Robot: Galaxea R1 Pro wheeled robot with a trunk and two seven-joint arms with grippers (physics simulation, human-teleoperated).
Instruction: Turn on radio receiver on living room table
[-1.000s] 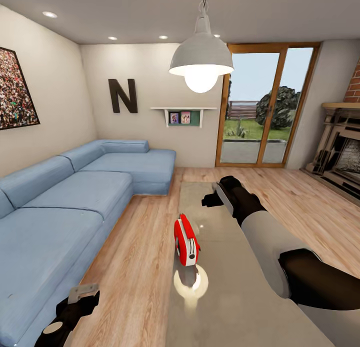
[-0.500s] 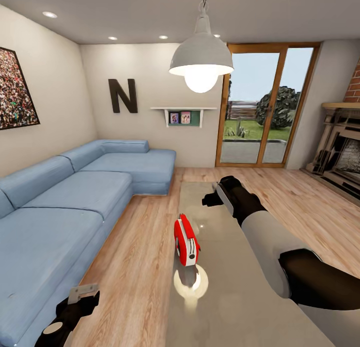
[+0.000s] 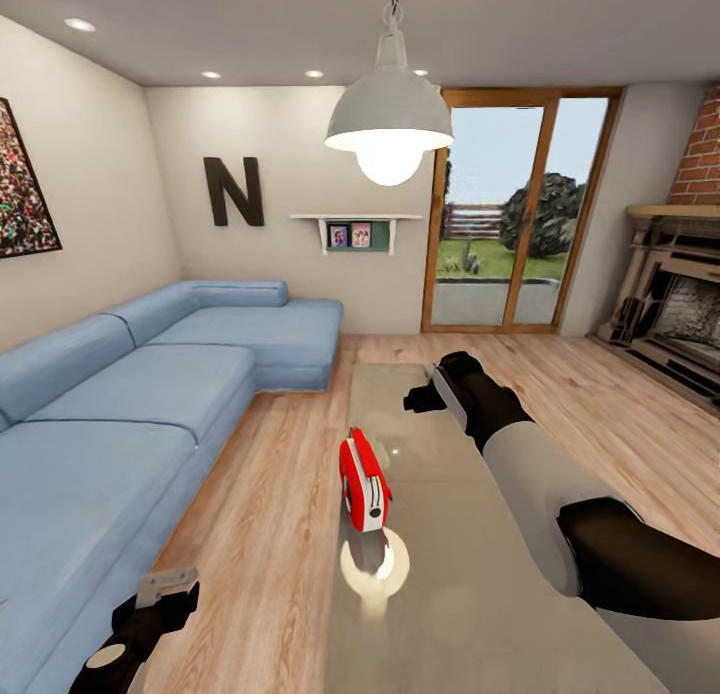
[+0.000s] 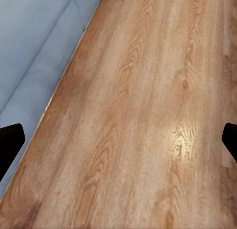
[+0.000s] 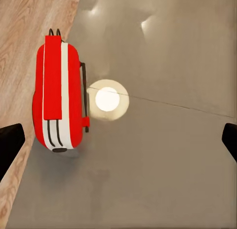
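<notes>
The red radio receiver (image 3: pixel 363 479) with white trim stands upright near the left edge of the glossy grey-brown table (image 3: pixel 450 594). My right gripper (image 3: pixel 425 399) hovers above the table, a little beyond the radio and to its right, apart from it. In the right wrist view the radio (image 5: pixel 57 95) shows from above on the table (image 5: pixel 163 179), and the gripper (image 5: pixel 118 145) is open with its dark fingertips (image 5: pixel 10 145) far apart. My left gripper (image 3: pixel 165 589) hangs low over the wood floor (image 4: pixel 148 115) beside the sofa, open and empty.
A blue L-shaped sofa (image 3: pixel 150 404) runs along the left. A strip of plank floor (image 3: pixel 270 504) separates it from the table. A pendant lamp (image 3: pixel 388 124) hangs over the table. Glass doors (image 3: pixel 500 224) are at the back and a fireplace (image 3: pixel 680 294) at the right.
The view of the room has shifted a little, so the head camera has moved. Both arms keep their places in the view, while the radio has shifted slightly left with the room.
</notes>
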